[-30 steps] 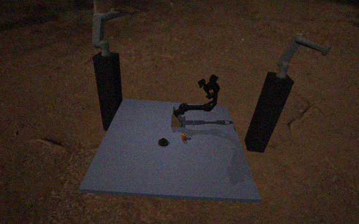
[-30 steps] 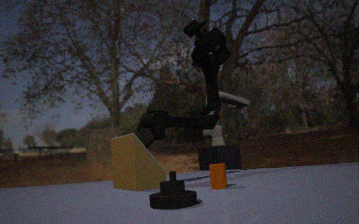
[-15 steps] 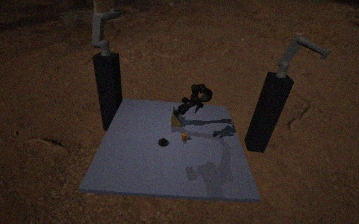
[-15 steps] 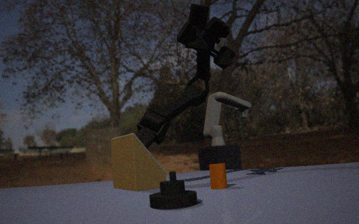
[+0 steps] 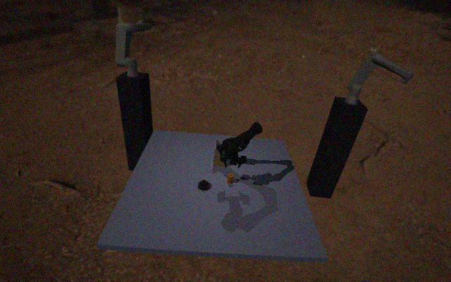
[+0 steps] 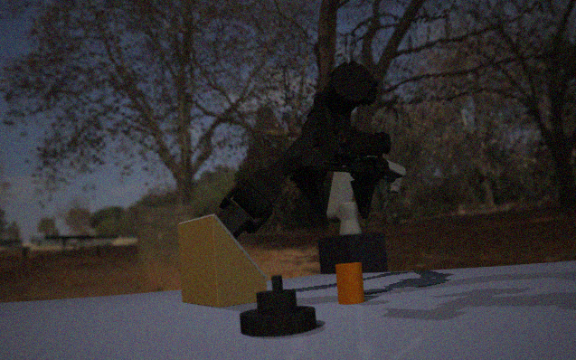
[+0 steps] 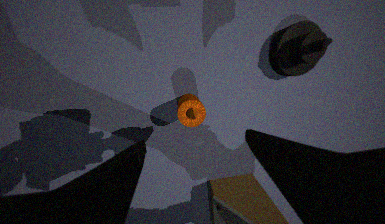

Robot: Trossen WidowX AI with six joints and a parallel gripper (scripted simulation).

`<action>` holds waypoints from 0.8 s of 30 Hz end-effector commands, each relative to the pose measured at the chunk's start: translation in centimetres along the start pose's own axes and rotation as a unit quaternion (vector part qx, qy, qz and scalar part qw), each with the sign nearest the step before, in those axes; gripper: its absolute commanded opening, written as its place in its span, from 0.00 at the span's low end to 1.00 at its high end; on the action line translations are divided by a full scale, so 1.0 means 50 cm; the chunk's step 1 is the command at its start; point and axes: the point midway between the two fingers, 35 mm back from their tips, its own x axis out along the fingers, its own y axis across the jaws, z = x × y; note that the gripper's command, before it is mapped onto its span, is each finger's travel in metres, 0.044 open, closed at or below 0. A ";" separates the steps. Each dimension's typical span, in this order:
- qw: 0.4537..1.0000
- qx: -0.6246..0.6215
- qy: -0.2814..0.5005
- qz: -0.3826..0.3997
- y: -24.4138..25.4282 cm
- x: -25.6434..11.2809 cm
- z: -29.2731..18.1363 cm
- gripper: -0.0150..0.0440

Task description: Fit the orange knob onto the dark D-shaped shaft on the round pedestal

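The orange knob [image 5: 230, 178] [image 6: 350, 283] [image 7: 191, 122] stands upright on the table, its hole facing up; the wrist view is too dim to place the hole's flat side surely. The dark round pedestal [image 5: 204, 185] [image 6: 278, 322] [image 7: 293, 56] stands to the knob's left in the top and exterior views and at the upper right in the wrist view. Its thin shaft [image 6: 277, 283] points up, bare; its flat side cannot be seen. My gripper [image 5: 232, 166] [image 6: 344, 217] [image 7: 196, 139] is open and empty, pointing down, well above the knob. The knob shows just beyond the gap between the fingertips in the wrist view.
A tan wedge-shaped block [image 5: 217, 160] [image 6: 199, 262] [image 7: 243, 192] stands at the arm's base, behind the pedestal. Two dark pillars [image 5: 136, 117] [image 5: 336, 149] with grey arms on top stand beyond the side edges of the pale table [image 5: 173, 220]. Arm shadows fall around the knob.
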 end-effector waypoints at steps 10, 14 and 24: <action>1.000 0.007 0.011 0.000 -0.006 0.081 0.003 1.00; 1.000 0.007 0.011 0.001 -0.006 0.108 0.003 1.00; 1.000 0.007 0.011 -0.001 -0.007 0.133 0.005 1.00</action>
